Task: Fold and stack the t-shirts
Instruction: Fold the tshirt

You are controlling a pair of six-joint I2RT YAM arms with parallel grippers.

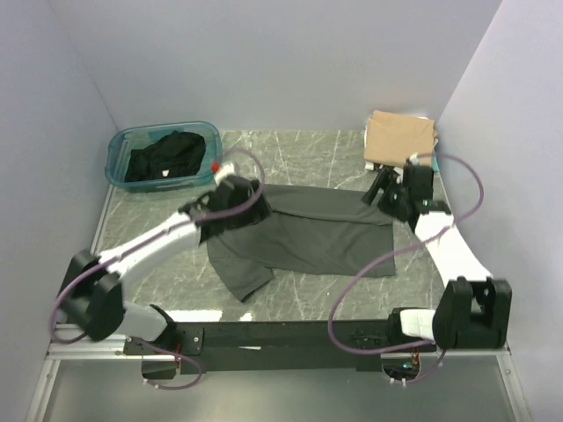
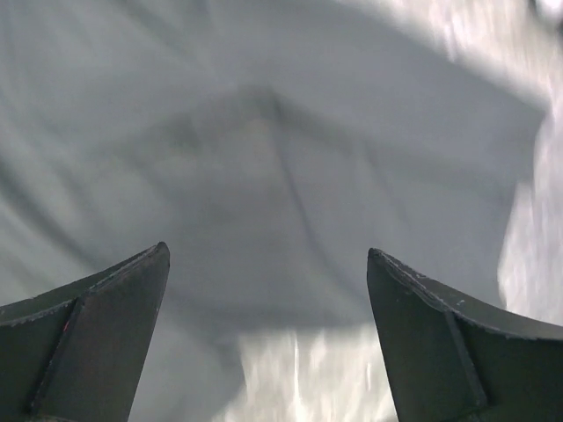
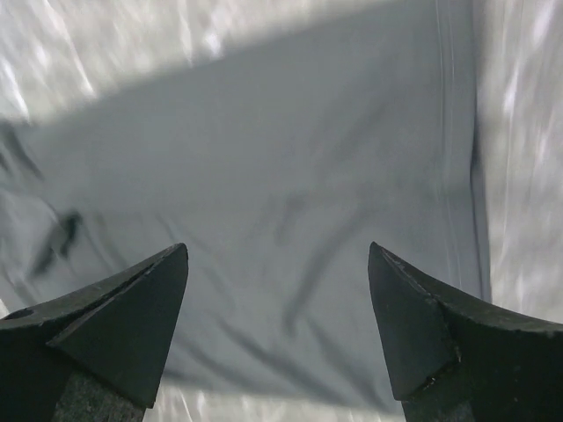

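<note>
Progress, my read: early-to-mid. One tan tee (image 1: 400, 136) sits folded at the far right corner of the surface (image 1: 308, 154), w/ slivers of paler cloth under it, so prob a stack has begun there, can't say how many deep. The grey tee (image 1: 308, 237) lies in the middle, sleeve sticking out toward my bases, already folded over into a long strip. A black tee (image 1: 163, 158) is bunched in the tub (image 1: 119, 141) at the far left, untouched. So left to do: finish folding the grey one, stack it, then the black.

My left tool (image 1: 230, 204) hangs over the grey tee's left end, released, jaws wide, nothing between them. My right tool (image 1: 387, 195) is at the tee's right end near the tan pile, also spread wide and holding nothing.

Top view gives the whole layout: tub, pile, tee outline, both arms. It can't show the jaw gaps. Left wrist view does: left tool (image 2: 266, 255) parted above a raised crease in the cloth, bare surface just below. Right wrist view shows right tool (image 3: 278, 251) parted over smooth cloth, w/ a stitched edge at the right and surface beyond
</note>
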